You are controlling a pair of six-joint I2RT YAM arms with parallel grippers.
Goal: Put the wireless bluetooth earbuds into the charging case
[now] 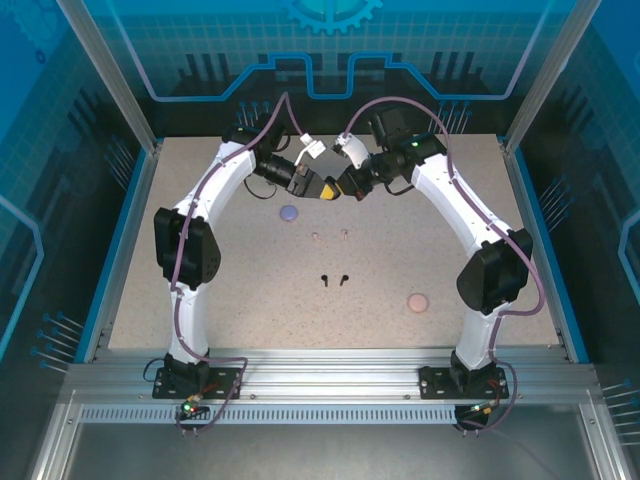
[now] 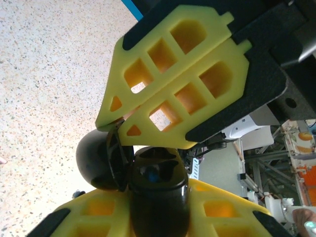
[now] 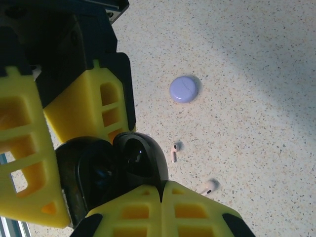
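A black charging case (image 1: 333,190) hangs open above the back middle of the table, between my two grippers. My left gripper (image 2: 158,193) is shut on the case's lower half (image 2: 159,187), whose earbud wells face up. My right gripper (image 3: 162,185) is shut on the edge of the raised lid (image 3: 144,157); the same lid (image 2: 97,161) shows beside my right fingers (image 2: 173,74). Two pale pink earbuds (image 3: 174,152) (image 3: 211,185) lie loose on the table below. Two black earbuds (image 1: 325,279) (image 1: 342,279) lie nearer the front.
A closed lavender round case (image 1: 290,212) (image 3: 184,89) sits left of the pink earbuds (image 1: 316,236). A closed pale pink round case (image 1: 417,301) lies front right. Blue walls ring the speckled table (image 1: 230,290).
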